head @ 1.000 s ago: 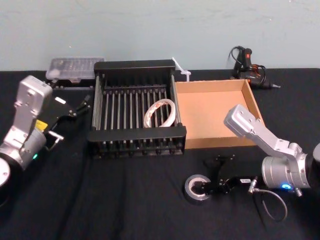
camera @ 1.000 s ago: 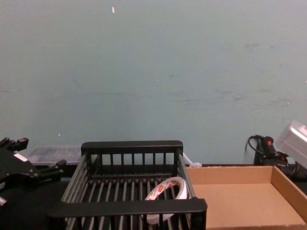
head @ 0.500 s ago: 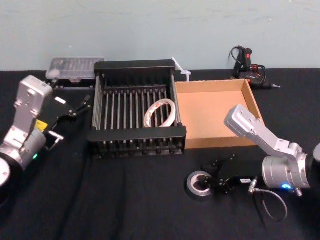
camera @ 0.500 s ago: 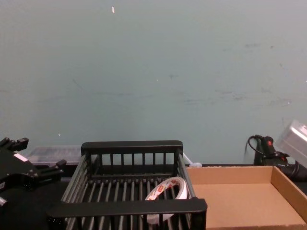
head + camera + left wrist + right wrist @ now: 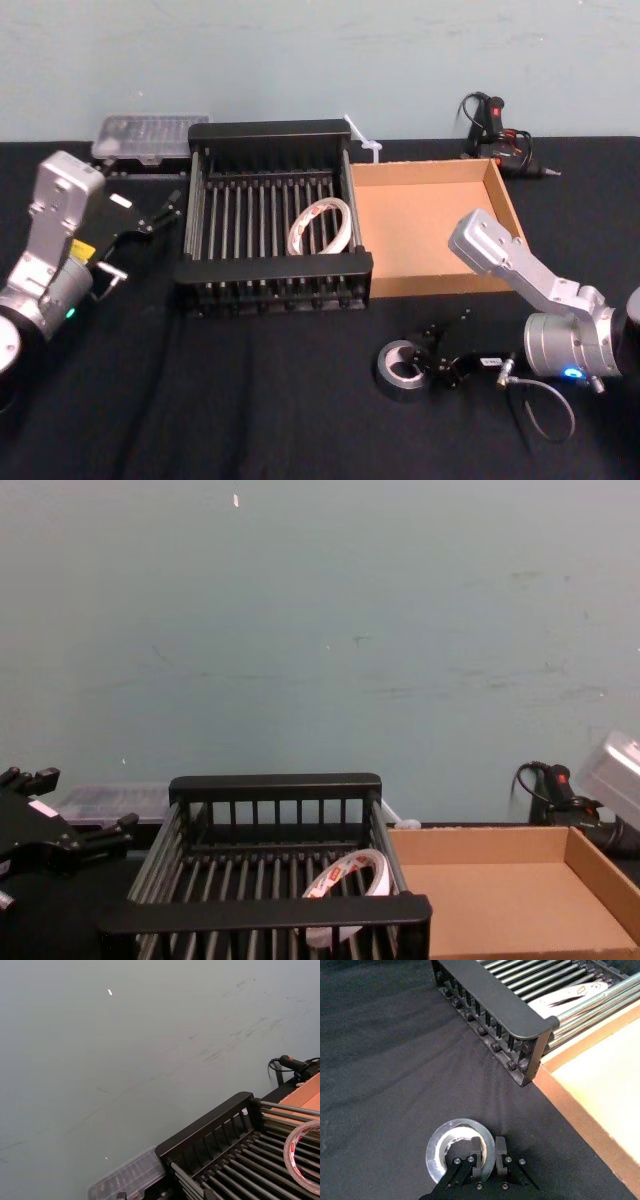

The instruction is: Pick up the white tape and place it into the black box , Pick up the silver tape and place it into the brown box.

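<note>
Silver tape lies on the dark table, perhaps just lifting, before the brown box, its wall clamped by the right gripper, one finger inside the core. It looks chunky, stiff and probably weighty, so that wall grip suits it. Left gripper idles beside the black box.

white tape in black box, silver tape before brown box
</note>
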`<state>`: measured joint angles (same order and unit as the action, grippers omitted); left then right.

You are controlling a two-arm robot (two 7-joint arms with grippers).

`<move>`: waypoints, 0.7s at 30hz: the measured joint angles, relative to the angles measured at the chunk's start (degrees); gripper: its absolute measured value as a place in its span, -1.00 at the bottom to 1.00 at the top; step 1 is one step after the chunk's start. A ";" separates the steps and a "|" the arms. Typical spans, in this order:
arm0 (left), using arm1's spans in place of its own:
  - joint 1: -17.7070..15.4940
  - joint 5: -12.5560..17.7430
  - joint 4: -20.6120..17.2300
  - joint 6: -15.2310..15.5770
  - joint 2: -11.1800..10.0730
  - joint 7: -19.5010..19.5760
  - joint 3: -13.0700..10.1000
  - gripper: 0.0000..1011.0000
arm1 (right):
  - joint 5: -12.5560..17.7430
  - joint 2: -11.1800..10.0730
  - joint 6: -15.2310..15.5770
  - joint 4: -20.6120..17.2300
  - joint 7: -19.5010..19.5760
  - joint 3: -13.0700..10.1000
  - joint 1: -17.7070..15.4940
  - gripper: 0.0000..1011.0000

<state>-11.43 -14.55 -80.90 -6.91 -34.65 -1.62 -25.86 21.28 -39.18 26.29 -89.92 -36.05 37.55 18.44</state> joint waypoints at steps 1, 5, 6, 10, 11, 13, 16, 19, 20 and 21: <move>0.00 0.00 0.00 0.00 0.00 0.00 0.00 0.98 | 0.00 0.00 0.00 0.00 0.00 0.00 0.00 -0.66; 0.00 0.00 0.00 0.00 0.00 0.00 0.00 0.98 | 0.36 -0.12 -0.18 -0.03 -0.22 -0.23 0.01 -0.66; 0.00 0.00 0.00 0.00 0.00 0.00 0.00 0.98 | 0.66 -0.17 -0.28 -0.15 -0.26 -0.50 -0.02 -0.66; 0.00 0.00 0.00 0.00 0.00 0.00 0.00 0.98 | 1.61 -0.30 -0.59 -0.73 0.20 -1.64 -0.24 -0.66; 0.00 0.00 0.00 0.00 0.00 0.00 0.00 0.98 | 1.82 -0.31 -0.67 -0.83 0.45 -1.96 -0.28 -0.66; 0.00 0.00 0.00 0.00 0.00 0.00 0.00 0.98 | 2.59 -0.24 -0.89 -1.06 1.38 -3.08 -0.36 -0.66; 0.00 0.00 0.00 0.00 0.00 0.00 0.00 0.98 | 3.32 0.01 -1.00 -1.11 2.56 -4.29 -0.37 -0.66; 0.00 0.00 0.00 0.00 0.00 0.00 0.00 0.98 | 4.18 0.58 -1.00 -0.92 4.25 -5.88 -0.11 -0.66; 0.00 0.00 0.00 0.00 0.00 0.00 0.00 0.98 | 4.39 0.78 -1.00 -0.78 4.75 -6.32 0.01 -0.66; 0.00 0.00 0.00 0.00 0.00 0.00 0.00 0.98 | 4.71 1.22 -0.97 -0.44 5.72 -7.07 0.32 -0.66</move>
<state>-11.43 -14.55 -80.90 -6.91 -34.64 -1.62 -25.86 26.00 -37.96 25.32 -90.36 -30.33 30.48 18.76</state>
